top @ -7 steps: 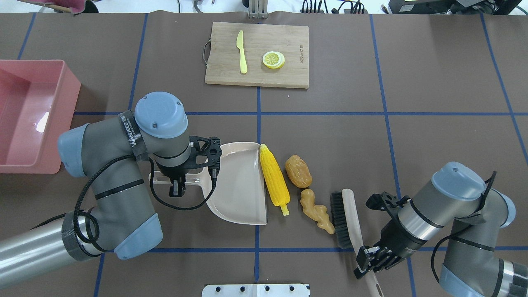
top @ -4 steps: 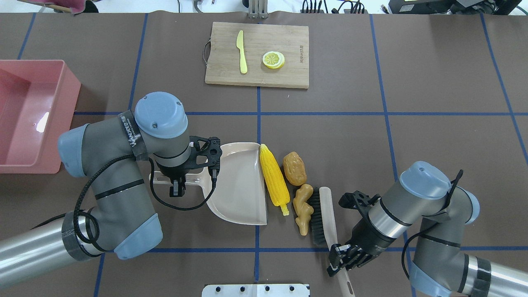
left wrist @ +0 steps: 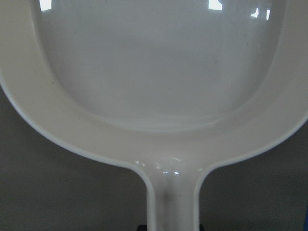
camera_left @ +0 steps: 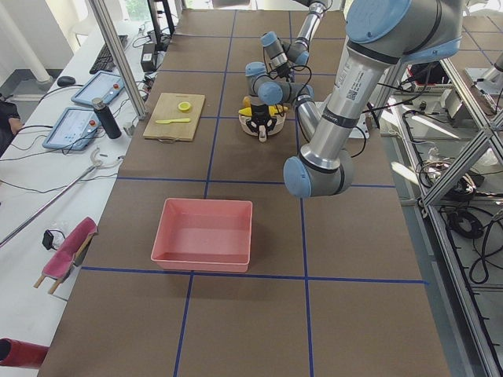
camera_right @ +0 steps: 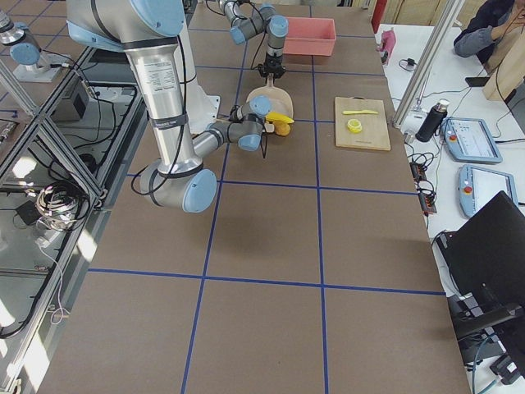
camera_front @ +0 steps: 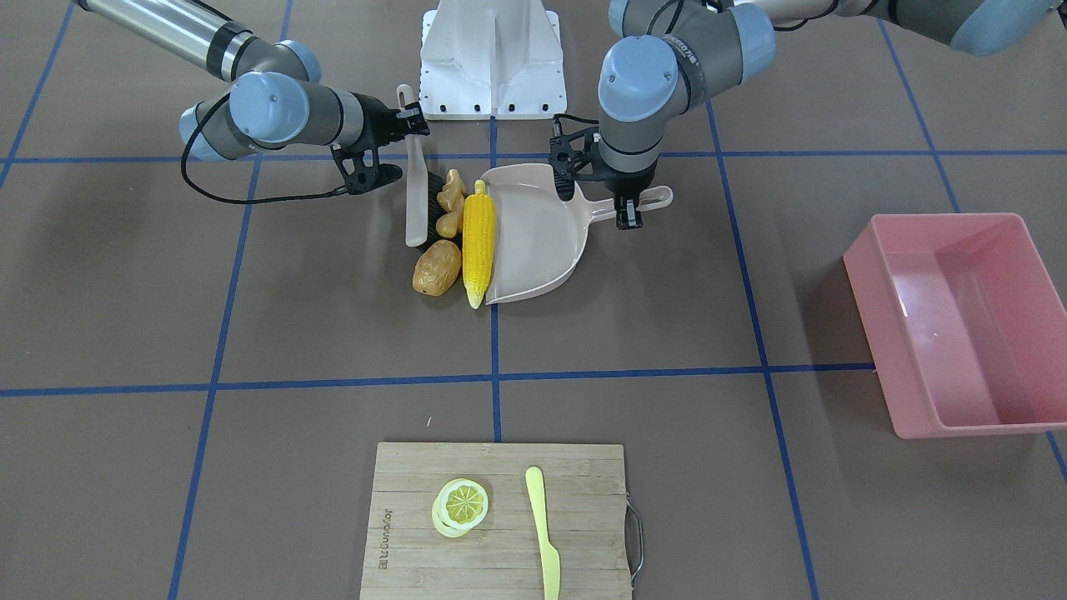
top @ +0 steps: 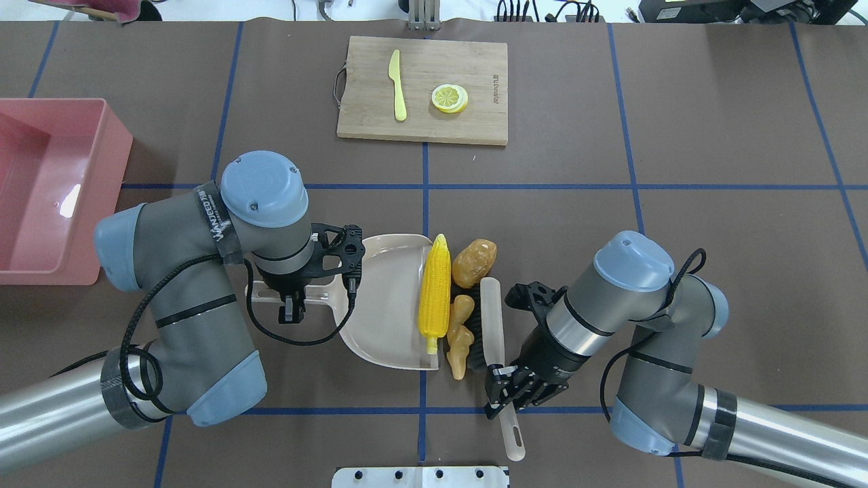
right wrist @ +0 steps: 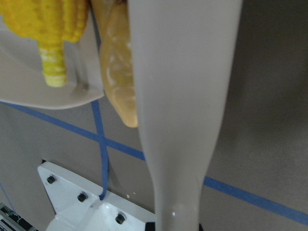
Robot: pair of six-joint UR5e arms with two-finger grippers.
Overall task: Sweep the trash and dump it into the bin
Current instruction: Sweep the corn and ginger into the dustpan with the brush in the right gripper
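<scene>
The yellow corn cob (top: pixel 434 295) lies along the front lip of the beige dustpan (top: pixel 386 298), its stem end over the pan (right wrist: pixel 53 29). The tan ginger root (top: pixel 460 336) and the golden-brown potato lump (top: pixel 473 262) press against the corn's right side. A brush (top: pixel 491 325) with black bristles stands against the ginger. My right gripper (top: pixel 510 393) is shut on the brush handle (right wrist: pixel 183 120). My left gripper (top: pixel 293 298) is shut on the dustpan handle (left wrist: pixel 173 202). The pink bin (top: pixel 54 190) sits at the table's far left with nothing in it.
A wooden cutting board (top: pixel 475 122) at the back centre carries a yellow-green knife (top: pixel 397 85) and a lemon slice (top: pixel 449 98). A white base plate (top: pixel 420 476) sits at the near edge. My left arm's elbow lies between the dustpan and the bin.
My right arm swept the brush leftward, pushing the ginger and potato against the corn and the corn onto the dustpan's lip. The left arm and dustpan stayed put.
</scene>
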